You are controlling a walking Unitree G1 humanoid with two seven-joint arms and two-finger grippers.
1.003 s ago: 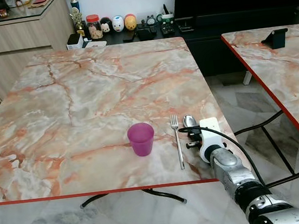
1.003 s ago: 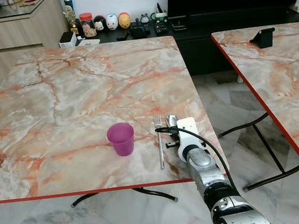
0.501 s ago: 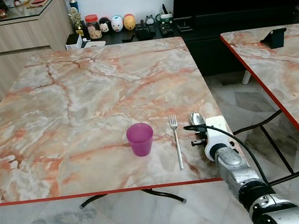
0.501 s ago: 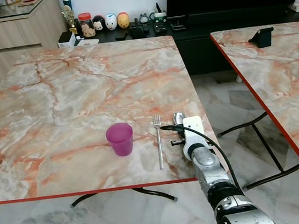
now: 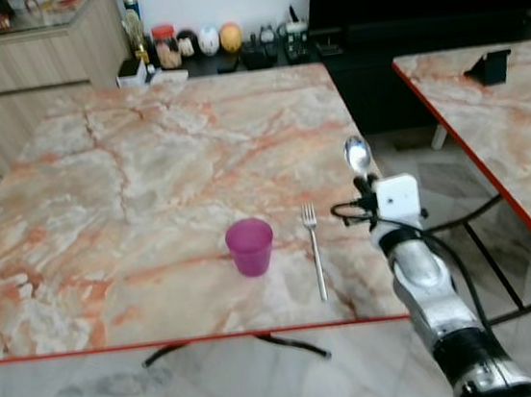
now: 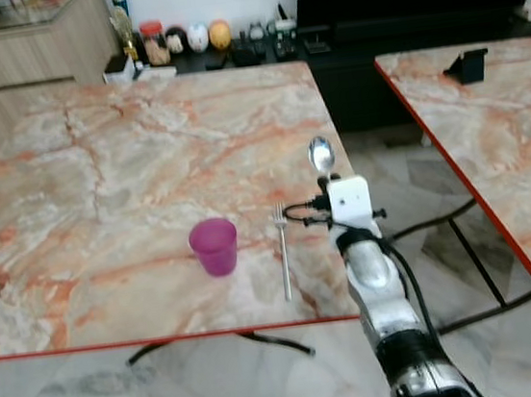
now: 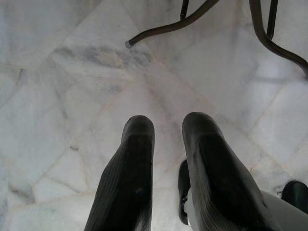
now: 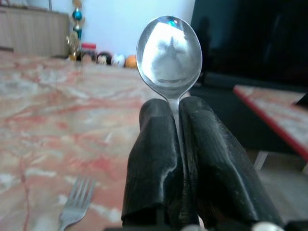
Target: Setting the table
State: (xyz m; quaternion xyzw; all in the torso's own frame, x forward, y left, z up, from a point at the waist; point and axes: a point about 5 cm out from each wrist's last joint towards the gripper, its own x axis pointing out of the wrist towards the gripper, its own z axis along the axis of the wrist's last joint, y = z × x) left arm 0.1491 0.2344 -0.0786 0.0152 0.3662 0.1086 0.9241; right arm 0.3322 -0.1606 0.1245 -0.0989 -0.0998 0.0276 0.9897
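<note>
Left eye view: marble table (image 5: pixel 146 174), white stone floor (image 5: pixel 221 388). Right gripper (image 8: pixel 179 115) clamped on spoon (image 8: pixel 169 57); left gripper (image 7: pixel 168 127) slightly parted.

My right arm (image 5: pixel 429 280) is silver and segmented, darkening to a black collar near the bottom edge, with a white boxy block at the wrist and a black cable looping beside it. Each claw has two long, ribbed black fingers (image 8: pixel 154 159).
</note>
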